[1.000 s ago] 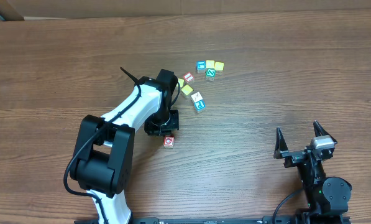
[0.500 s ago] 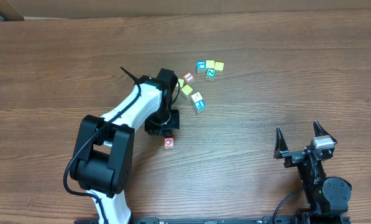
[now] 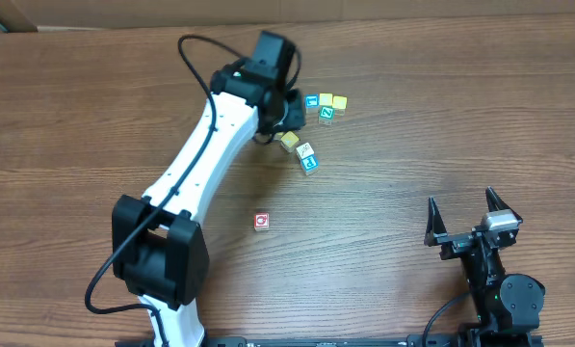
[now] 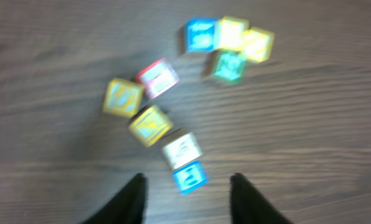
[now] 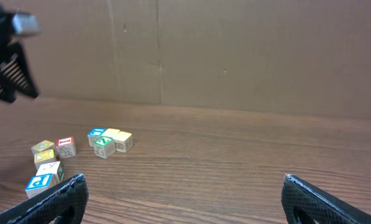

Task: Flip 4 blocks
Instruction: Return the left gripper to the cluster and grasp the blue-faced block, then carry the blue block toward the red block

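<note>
Left arm off Q block, now over cluster; both jaws open, empty

Overhead looks straight down on the whole desk. Left wrist hovers close above the block cluster; right wrist sees it low, from afar.

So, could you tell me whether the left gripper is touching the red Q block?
Apart. The overhead view shows a wide stretch of table between the red Q block and the left gripper.
</note>
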